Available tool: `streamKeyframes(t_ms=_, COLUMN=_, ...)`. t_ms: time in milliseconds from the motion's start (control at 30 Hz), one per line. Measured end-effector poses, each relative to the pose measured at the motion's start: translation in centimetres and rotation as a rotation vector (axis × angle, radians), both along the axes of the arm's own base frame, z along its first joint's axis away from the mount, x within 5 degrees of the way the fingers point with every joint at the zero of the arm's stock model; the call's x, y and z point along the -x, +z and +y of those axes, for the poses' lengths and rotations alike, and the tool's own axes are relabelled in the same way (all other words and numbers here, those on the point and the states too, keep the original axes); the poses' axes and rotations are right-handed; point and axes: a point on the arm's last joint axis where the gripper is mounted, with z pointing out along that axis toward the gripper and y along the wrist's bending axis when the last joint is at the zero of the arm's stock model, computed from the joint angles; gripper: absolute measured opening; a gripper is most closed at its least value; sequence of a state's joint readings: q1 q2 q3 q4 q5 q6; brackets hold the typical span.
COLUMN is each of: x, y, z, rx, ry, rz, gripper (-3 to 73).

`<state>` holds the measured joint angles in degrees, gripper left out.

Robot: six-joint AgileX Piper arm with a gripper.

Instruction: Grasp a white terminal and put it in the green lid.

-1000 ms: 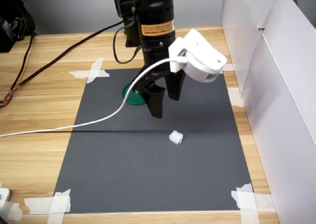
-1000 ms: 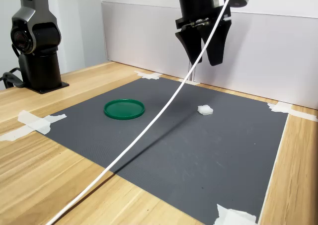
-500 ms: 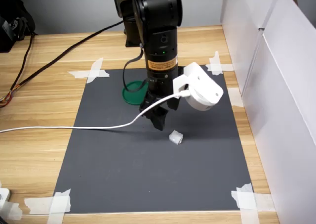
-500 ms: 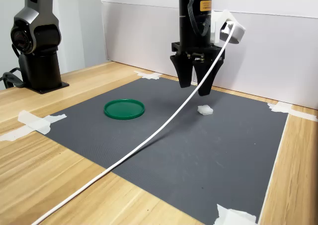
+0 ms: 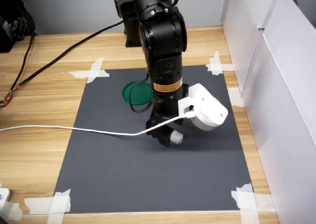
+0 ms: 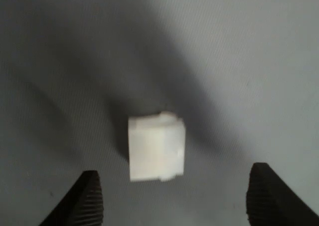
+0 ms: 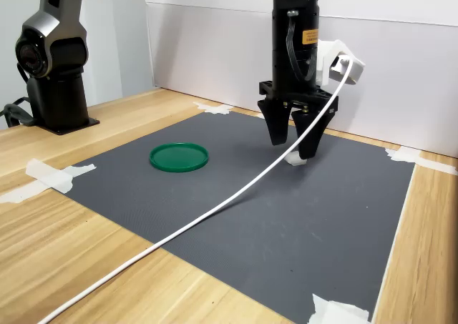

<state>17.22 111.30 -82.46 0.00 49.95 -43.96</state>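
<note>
The white terminal [image 6: 156,147] lies on the dark mat, filling the middle of the wrist view, in line with the gap between my two ribbed fingertips [image 6: 89,198] but a little beyond them. My gripper [image 7: 293,149] is open and low over the mat, with the terminal [image 7: 296,160] peeking out beneath it. In the first exterior view most of the terminal [image 5: 177,138] shows beside the gripper [image 5: 168,138]. The green lid [image 7: 179,156] lies flat on the mat, apart from the gripper toward the second exterior view's left; the arm partly hides the lid [image 5: 134,92] in the first exterior view.
A white cable [image 7: 215,211] trails from the wrist camera [image 5: 207,112] across the mat [image 5: 123,169] and onto the wooden table. White wall panels [image 5: 276,85] stand close at the first exterior view's right. A black arm base [image 7: 56,66] stands at the second exterior view's left.
The arm has come down from well above the mat and shifted over the terminal; its open fingers now hang just above the block. Terminal and lid have not moved.
</note>
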Motion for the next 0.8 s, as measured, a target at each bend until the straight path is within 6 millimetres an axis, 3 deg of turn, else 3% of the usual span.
streamKeyframes(t_ms=533, x=-0.3, y=-2.0, z=0.2, rx=0.006, ry=-0.002, rz=0.065, gripper=67.3)
streamKeyframes(t_ms=667, x=-0.3, y=-2.0, z=0.2, rx=0.008, ry=0.005, rz=0.064, gripper=57.5)
streamKeyframes(t_ms=800, x=-0.4, y=-2.0, z=0.2, rx=0.006, ry=0.005, rz=0.052, gripper=38.0)
